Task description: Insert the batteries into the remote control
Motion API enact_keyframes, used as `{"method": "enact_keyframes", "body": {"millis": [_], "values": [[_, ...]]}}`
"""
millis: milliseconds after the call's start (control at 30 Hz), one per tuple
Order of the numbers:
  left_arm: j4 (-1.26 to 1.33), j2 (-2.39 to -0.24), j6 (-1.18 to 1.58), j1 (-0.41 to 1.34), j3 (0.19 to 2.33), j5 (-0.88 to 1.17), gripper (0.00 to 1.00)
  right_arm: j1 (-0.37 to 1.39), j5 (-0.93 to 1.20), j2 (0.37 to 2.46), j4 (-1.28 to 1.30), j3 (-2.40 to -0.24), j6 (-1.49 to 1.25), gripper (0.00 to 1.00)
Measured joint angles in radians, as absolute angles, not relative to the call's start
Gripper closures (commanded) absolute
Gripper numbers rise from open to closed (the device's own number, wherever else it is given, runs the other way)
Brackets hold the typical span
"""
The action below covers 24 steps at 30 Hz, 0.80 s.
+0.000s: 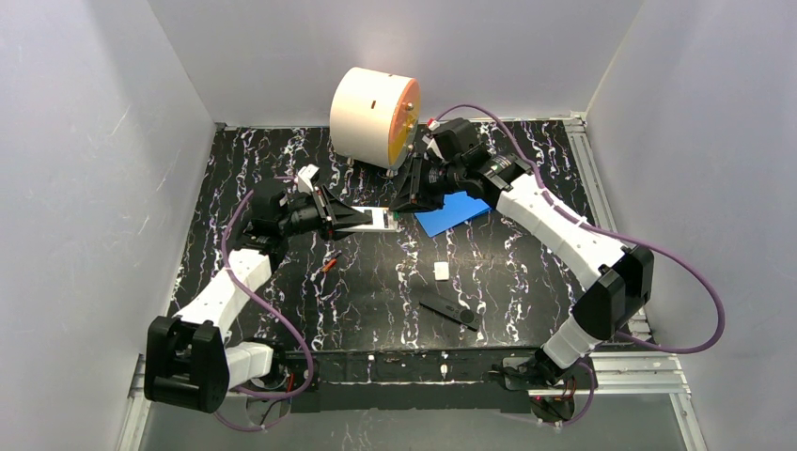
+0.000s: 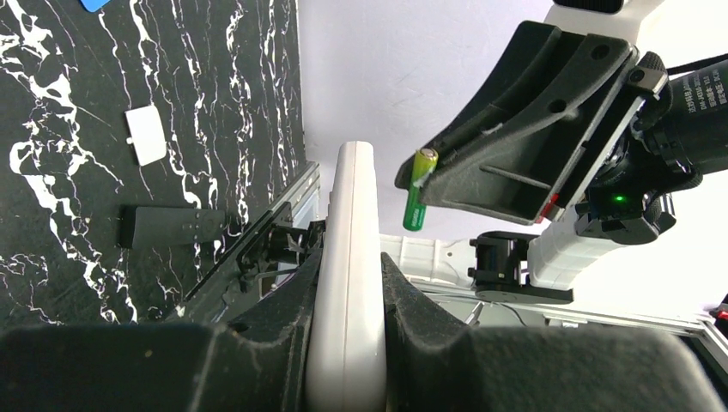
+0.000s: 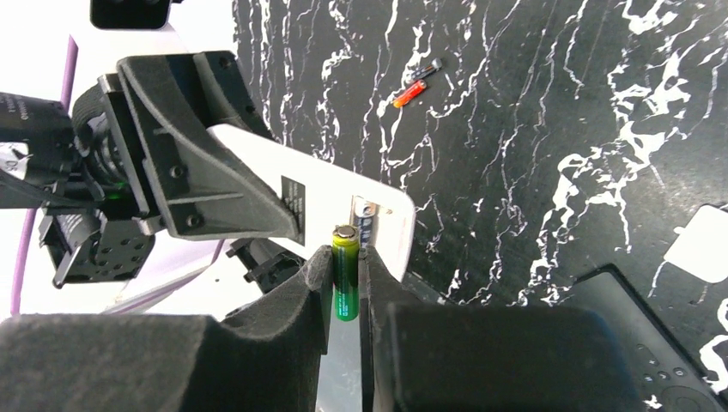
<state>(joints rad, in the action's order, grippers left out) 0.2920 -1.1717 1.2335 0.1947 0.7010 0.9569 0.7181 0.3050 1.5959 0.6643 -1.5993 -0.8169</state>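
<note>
The right gripper (image 3: 346, 260) pinches the glossy green battery (image 3: 345, 287) near the open bay (image 3: 364, 211) of the smooth white remote (image 3: 393, 225); the left gripper (image 2: 348, 270) clamps that remote edgewise. Lay the slim cylinder parallel to the bay — polarity matched (markings unreadable) — then press gently. The orange-red battery (image 3: 410, 93) lies well apart from it.

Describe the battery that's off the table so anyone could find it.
Just in front of the big cream drum, the right pincer meets the white remote. The battery pinched there is bright green; another battery lies orange-red on the table.
</note>
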Motion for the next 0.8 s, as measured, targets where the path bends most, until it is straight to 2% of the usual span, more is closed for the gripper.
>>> {"method": "enact_keyframes", "body": {"millis": [800], "values": [[0.29, -1.192, 1.229, 0.195, 0.706, 0.947, 1.0, 0.719, 0.39, 1.644, 0.717, -1.596, -0.879, 0.71]]}}
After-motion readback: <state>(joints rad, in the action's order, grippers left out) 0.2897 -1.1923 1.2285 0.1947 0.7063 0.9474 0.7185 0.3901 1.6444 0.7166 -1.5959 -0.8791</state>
